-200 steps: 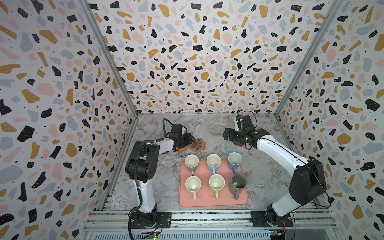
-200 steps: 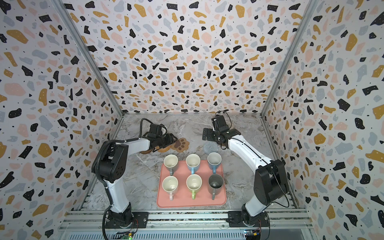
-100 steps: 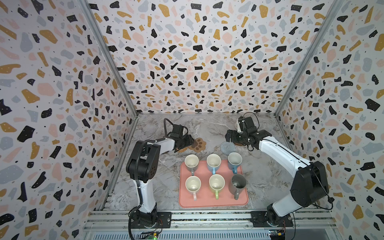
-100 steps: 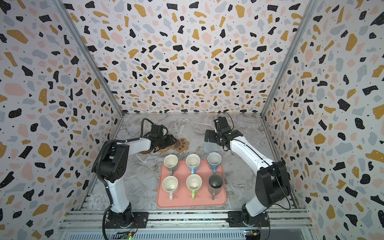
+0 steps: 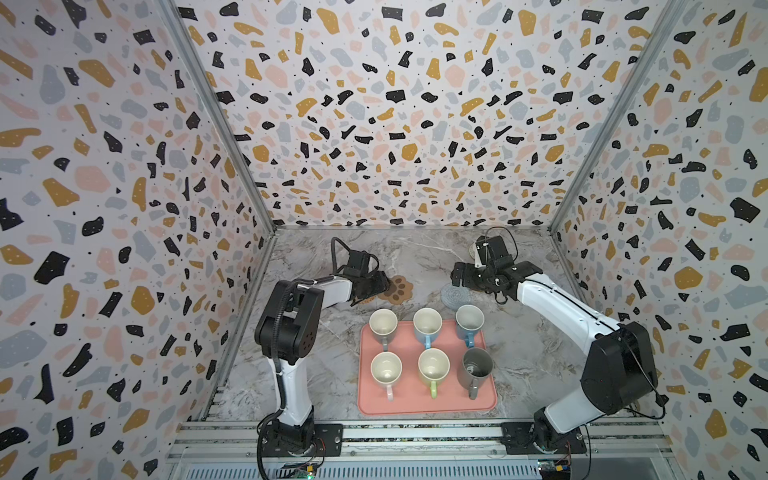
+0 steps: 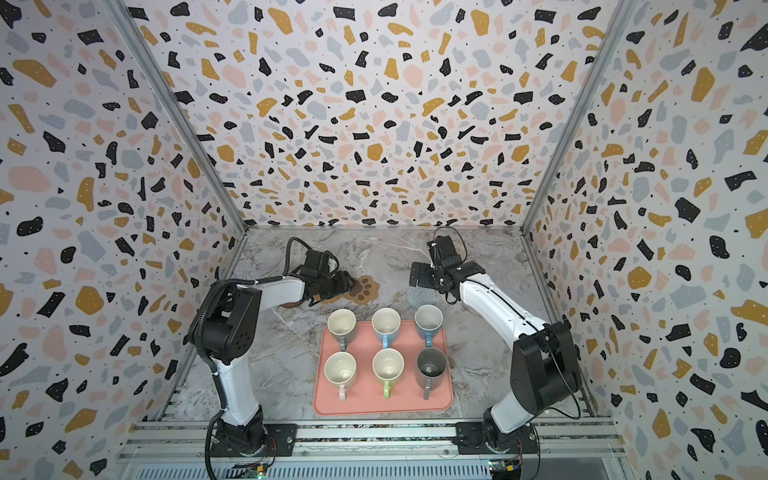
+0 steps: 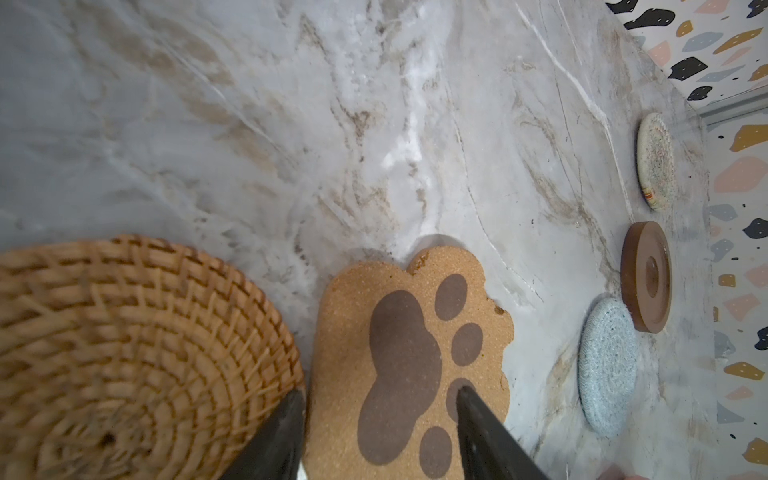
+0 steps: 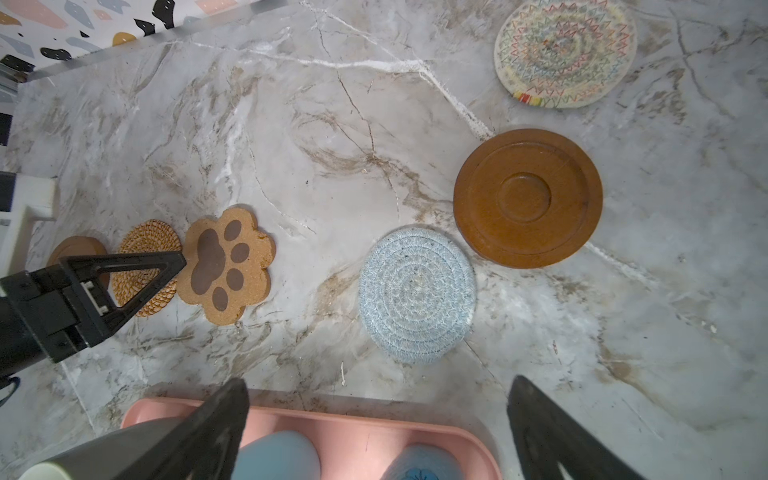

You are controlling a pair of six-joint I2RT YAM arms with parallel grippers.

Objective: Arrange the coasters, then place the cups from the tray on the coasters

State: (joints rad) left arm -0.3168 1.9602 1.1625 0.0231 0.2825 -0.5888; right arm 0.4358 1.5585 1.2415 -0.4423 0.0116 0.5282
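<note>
Six cups stand on the salmon tray (image 5: 415,405): grey-beige (image 5: 383,323), two light blue (image 5: 427,322) (image 5: 469,320), pink (image 5: 386,368), green (image 5: 433,365), dark grey (image 5: 477,363). My left gripper (image 7: 379,392) is open, its fingers straddling the flat paw-print coaster (image 7: 399,332), with the rattan coaster (image 7: 124,353) beside it. A brown disc (image 8: 77,249) lies past the rattan one. My right gripper (image 8: 378,386) hangs wide open and empty over the tray's far rim (image 8: 357,432). Beyond it lie the grey-blue coaster (image 8: 417,295), the other brown disc (image 8: 528,197) and the cream woven coaster (image 8: 565,52).
Patterned walls close in the marble table on three sides. The left arm (image 5: 291,316) stretches along the left side, the right arm (image 5: 561,307) along the right. Bare marble shows between the paw-print coaster (image 5: 398,289) and the grey-blue coaster (image 5: 455,295).
The left gripper has crept slightly toward the paw-print coaster. The right gripper has barely shifted and stays wide open. No coaster or cup has moved.
</note>
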